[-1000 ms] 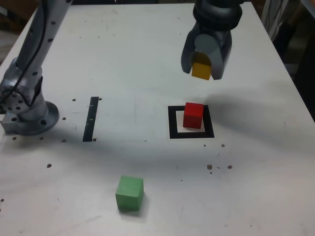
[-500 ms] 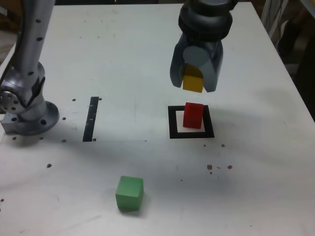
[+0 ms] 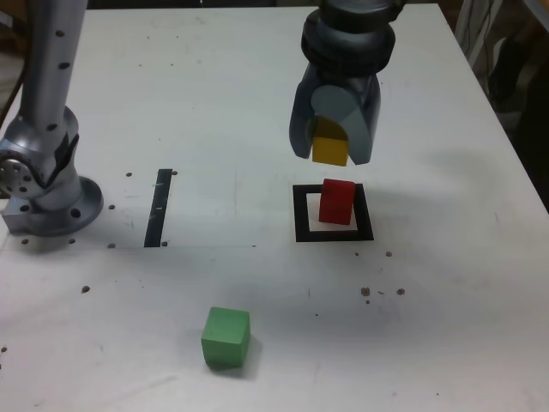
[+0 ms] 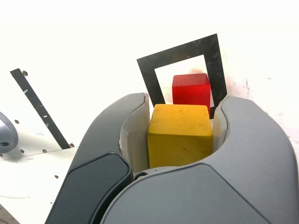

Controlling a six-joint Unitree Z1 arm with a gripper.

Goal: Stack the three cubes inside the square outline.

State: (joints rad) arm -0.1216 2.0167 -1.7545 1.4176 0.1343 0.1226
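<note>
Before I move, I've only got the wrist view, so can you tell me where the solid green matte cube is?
Observer: The solid green matte cube sits on the white table, nearer the exterior view's bottom edge than the square black outline and to its left.
Operator: Thanks. In my view the solid yellow matte cube overlaps the solid red matte one. Do they touch?
Observer: No. The exterior view shows a strip of table between the gripped yellow cube and the red cube below it.
</note>
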